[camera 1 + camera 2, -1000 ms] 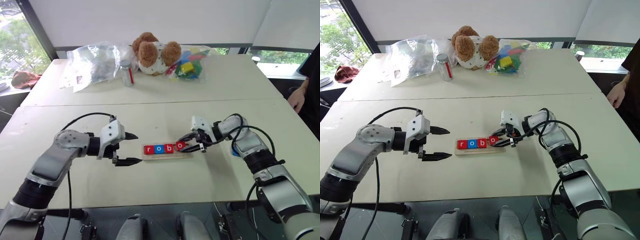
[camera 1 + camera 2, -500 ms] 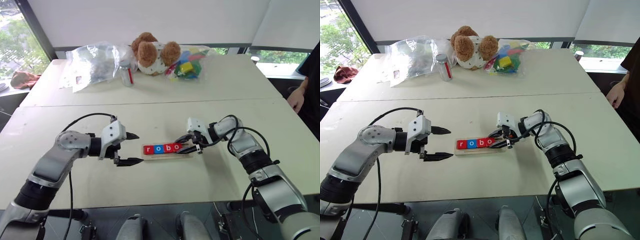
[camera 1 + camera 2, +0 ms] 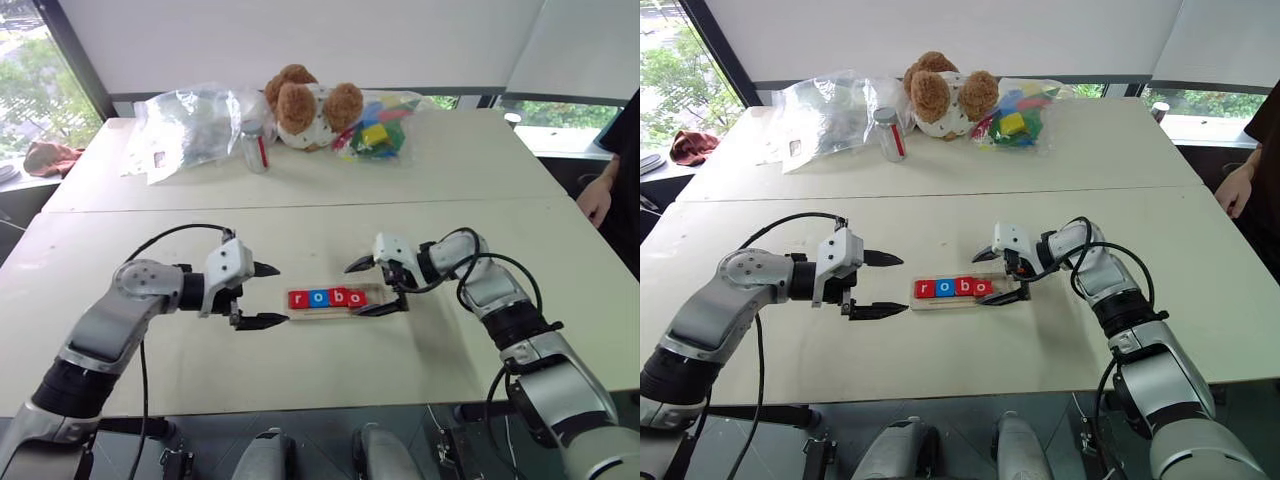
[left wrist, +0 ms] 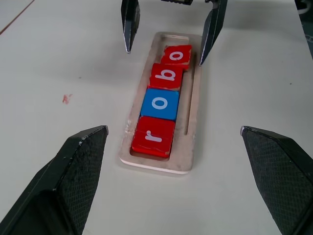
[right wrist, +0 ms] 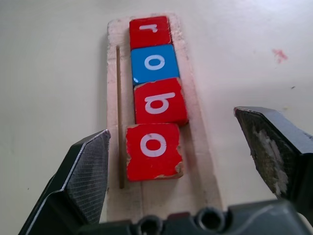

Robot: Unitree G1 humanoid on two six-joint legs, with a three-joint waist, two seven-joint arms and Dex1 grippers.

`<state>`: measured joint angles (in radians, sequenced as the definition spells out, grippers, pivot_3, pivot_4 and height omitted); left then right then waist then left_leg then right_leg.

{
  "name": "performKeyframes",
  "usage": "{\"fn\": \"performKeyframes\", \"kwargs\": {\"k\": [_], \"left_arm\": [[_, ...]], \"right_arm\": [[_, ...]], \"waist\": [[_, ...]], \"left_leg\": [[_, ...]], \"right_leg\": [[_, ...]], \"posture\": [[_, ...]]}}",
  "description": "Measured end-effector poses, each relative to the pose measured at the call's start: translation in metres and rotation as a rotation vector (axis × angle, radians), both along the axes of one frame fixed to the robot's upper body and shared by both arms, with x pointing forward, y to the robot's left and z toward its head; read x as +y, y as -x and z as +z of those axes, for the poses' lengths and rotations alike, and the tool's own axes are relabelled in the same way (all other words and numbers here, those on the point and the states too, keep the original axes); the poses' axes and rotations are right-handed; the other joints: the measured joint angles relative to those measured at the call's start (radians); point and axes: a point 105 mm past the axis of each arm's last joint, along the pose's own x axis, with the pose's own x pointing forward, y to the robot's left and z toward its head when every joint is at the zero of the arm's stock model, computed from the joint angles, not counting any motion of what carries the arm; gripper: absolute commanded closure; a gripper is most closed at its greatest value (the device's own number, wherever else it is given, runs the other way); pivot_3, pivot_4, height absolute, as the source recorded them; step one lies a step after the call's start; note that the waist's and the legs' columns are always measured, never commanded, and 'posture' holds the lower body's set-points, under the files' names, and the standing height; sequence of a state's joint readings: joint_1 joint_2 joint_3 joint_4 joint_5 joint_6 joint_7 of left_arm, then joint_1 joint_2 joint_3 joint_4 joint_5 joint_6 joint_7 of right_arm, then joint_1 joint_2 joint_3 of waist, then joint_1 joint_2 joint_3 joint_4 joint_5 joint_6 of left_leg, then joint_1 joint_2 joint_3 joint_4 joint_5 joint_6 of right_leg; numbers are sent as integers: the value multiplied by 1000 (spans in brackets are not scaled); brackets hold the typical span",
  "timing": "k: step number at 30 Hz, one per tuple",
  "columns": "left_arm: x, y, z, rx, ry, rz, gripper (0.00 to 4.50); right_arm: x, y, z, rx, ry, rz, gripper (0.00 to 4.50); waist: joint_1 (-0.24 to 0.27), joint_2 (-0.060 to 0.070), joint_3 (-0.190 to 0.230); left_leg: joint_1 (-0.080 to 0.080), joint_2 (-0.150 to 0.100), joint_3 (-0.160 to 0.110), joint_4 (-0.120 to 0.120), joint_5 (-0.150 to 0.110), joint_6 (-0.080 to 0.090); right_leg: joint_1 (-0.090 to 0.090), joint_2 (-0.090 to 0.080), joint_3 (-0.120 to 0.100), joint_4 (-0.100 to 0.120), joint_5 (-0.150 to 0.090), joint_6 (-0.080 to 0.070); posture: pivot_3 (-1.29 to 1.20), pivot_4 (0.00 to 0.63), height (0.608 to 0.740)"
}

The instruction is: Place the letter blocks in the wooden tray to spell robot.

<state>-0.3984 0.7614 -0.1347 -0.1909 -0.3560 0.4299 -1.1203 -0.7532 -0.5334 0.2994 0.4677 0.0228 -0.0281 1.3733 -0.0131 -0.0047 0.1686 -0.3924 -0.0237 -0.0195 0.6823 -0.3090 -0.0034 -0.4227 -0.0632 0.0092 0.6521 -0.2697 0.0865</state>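
Pale wood of the tray [image 3: 335, 304] lies lengthwise near the middle of the front counter [image 3: 320, 235], between the two arms. Left of it, the left gripper [image 3: 263, 296] hangs just off the tray's end with its jaws spread wide and empty, apparently waiting rather than working. In the tray sit four letter blocks [image 4: 161, 105] in a touching row: red r, blue o, red b, red o, the last one slightly askew. The slot at the tray's right end is bare, so the word wants its t; I cannot find that block. The right gripper [image 3: 985, 277] straddles this end, jaws wide open either side of the last o [image 5: 153, 151], touching nothing, which suggests a release of that block.
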Motion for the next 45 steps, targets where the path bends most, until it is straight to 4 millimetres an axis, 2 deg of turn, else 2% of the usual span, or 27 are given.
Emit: {"fn": "performKeyframes", "kwargs": {"k": [9, 13, 21, 29, 32, 36, 39, 42, 45], "left_arm": [[-2, -1, -4, 10, 3, -5, 0], [-2, -1, -4, 10, 2, -5, 0], [-2, -1, -4, 10, 2, -5, 0], [-7, -1, -2, 7, 17, -17, 0], [-9, 1, 1, 23, 39, -31, 0], [-22, 10, 12, 40, 98, -87, 0], [-36, 20, 21, 44, 122, -161, 0], [-49, 27, 22, 56, 122, -240, 0], [-58, 29, 20, 74, 120, -298, 0]], "right_arm": [[-8, -6, -6, -27, 20, -48, 52], [-9, -12, -3, -50, 28, -65, 52], [-8, -7, -1, -37, 19, -47, 52], [-11, 5, 24, -41, -94, -117, 52], [-29, 0, 34, -59, -154, -322, 52], [-63, -10, 54, -161, -364, -803, 52], [-85, 0, 57, -265, -470, -1185, 52], [-118, 30, 40, -303, -471, -1575, 52], [-132, 59, 9, -253, -381, -1776, 52]], "waist": [[-1, 0, 0], [-1, 0, 0], [-1, 0, 0], [2, 0, 0], [5, 0, 0], [5, 0, 0], [3, 0, -1], [5, 1, -2], [3, 1, -2]], "left_leg": [[0, 0, 0, 0, 0, 0], [0, 0, 0, 0, 0, -1], [0, 0, 0, 0, 0, 0], [0, 0, 0, 0, 0, 0], [-1, 0, 0, 0, 0, 0], [-2, 0, -1, 0, 1, -2], [-3, 0, -1, -1, 4, -8], [-3, 0, -1, -2, 5, -8], [-2, -1, 1, -1, 3, -5]], "right_leg": [[0, 0, 0, 0, 0, 0], [0, 0, 0, 0, 0, 0], [0, 0, 0, 0, 0, 0], [0, 0, 0, 1, 0, 0], [0, 0, 0, 0, 0, 0], [-2, -1, 1, 1, 0, 0], [-4, 0, 1, 3, 0, 0], [-4, 0, 2, 4, 0, 0], [-4, 1, 4, 4, 0, 0]], "posture": [[0, 150, 740], [0, 150, 740], [0, 150, 740], [0, 150, 740], [0, 150, 740], [0, 150, 740], [0, 150, 740], [0, 150, 740], [0, 150, 740]]}}
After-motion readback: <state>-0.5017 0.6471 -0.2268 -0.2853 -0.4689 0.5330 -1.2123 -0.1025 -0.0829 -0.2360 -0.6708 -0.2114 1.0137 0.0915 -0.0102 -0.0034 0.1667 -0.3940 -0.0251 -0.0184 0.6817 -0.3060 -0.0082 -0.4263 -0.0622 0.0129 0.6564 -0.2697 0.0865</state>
